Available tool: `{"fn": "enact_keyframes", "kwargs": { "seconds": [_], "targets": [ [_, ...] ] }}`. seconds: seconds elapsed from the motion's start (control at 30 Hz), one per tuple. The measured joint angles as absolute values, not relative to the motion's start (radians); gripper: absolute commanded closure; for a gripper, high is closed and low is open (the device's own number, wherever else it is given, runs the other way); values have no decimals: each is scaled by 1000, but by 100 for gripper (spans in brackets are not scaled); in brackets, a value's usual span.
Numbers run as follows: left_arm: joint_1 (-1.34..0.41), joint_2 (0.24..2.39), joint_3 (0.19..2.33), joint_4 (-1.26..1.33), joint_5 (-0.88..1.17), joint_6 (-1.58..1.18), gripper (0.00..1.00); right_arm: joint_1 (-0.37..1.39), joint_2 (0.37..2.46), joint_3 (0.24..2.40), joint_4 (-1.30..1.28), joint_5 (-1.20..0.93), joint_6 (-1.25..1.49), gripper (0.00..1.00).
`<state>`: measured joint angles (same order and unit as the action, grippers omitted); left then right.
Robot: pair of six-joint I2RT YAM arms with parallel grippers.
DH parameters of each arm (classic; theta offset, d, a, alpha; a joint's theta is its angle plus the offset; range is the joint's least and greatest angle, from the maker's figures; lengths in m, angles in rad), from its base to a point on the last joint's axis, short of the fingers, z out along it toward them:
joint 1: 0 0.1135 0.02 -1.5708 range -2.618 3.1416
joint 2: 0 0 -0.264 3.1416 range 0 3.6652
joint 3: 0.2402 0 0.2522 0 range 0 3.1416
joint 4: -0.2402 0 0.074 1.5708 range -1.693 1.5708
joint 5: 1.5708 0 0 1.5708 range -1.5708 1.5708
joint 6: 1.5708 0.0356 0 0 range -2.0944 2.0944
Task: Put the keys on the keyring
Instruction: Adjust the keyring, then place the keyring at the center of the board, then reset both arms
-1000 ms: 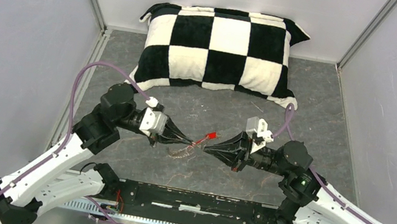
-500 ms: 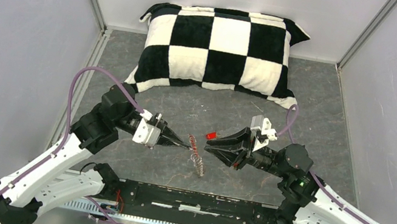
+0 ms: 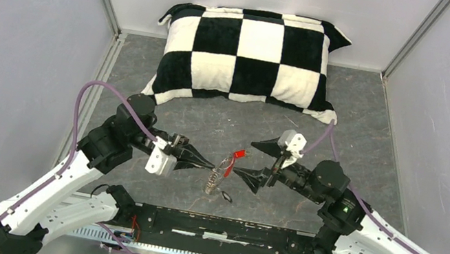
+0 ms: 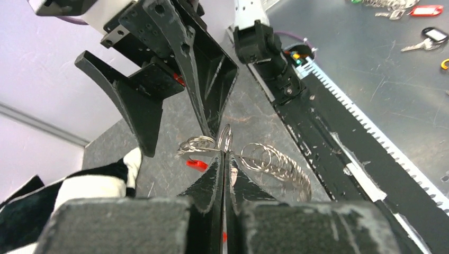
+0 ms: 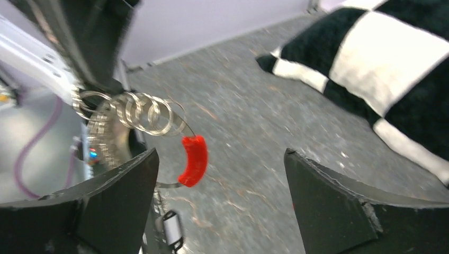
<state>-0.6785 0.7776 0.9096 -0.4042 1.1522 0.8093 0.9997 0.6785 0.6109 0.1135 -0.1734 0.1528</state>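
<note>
We find the left gripper (image 3: 211, 164) reaching in from 9 o'clock, its fingers pressed fully together and pinching the wire of the keyring (image 3: 220, 171) near the middle of the table (image 3: 349, 121). The silvery coils hang from that pinch toward 6 o'clock. The red section (image 5: 193, 159) stands at about 3 o'clock of the pinch. The right gripper (image 3: 246, 159) comes in from 3 o'clock with its fingers spread wide, one on either side of the red section, and grips nothing. The black-and-white key (image 5: 170, 228) shows at 6 o'clock of the red section; we cannot tell whether it is threaded on the wire. A checkered pillow (image 3: 256, 55) lies at 12 o'clock.
</note>
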Motion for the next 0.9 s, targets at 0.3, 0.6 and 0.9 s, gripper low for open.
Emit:
{"fn": "enact_keyframes", "kwargs": {
  "seconds": [0.3,0.6,0.9],
  "targets": [
    [-646,905,788,-383,958,860,65,999,693,485,65,141,133,2],
    [-460,1271,856,-402,797,807,0,938,683,382,75,473,114,2],
    [-74,1373,1083,-466,762,608,0,719,671,107,360,891,-9,2]
  ]
}}
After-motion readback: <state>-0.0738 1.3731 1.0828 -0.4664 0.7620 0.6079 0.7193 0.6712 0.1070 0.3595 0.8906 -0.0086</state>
